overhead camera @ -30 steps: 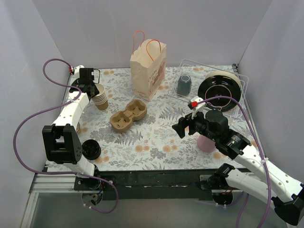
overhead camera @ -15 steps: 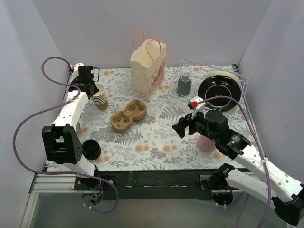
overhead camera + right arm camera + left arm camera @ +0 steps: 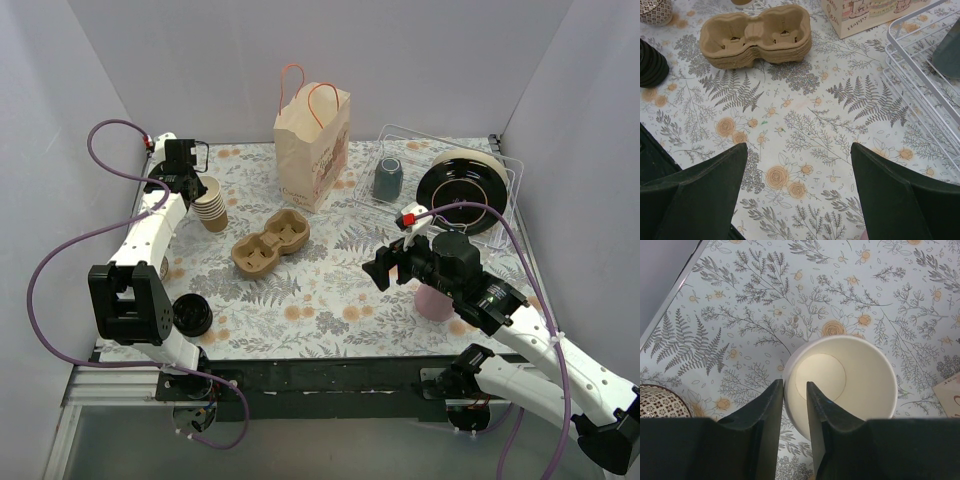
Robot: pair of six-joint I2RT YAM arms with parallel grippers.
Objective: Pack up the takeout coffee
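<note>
Flowery tablecloth [image 3: 865,280] all around. Left gripper [image 3: 795,385] almost together, astride the rim of a lidless cream paper cup [image 3: 850,380] straight below; pinching or not, cannot tell. Right gripper [image 3: 797,146] wide apart. Small brown black-lidded coffee cup nowhere seen.

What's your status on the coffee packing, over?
Left end effector astride rim of top stacked cup. Right end effector open, empty. No lidded coffee cup in view. Paper bag upright.

The left hand [image 3: 795,386], stretched far forward, has its fingers nearly together; the right hand [image 3: 797,146] hovers spread wide.
</note>
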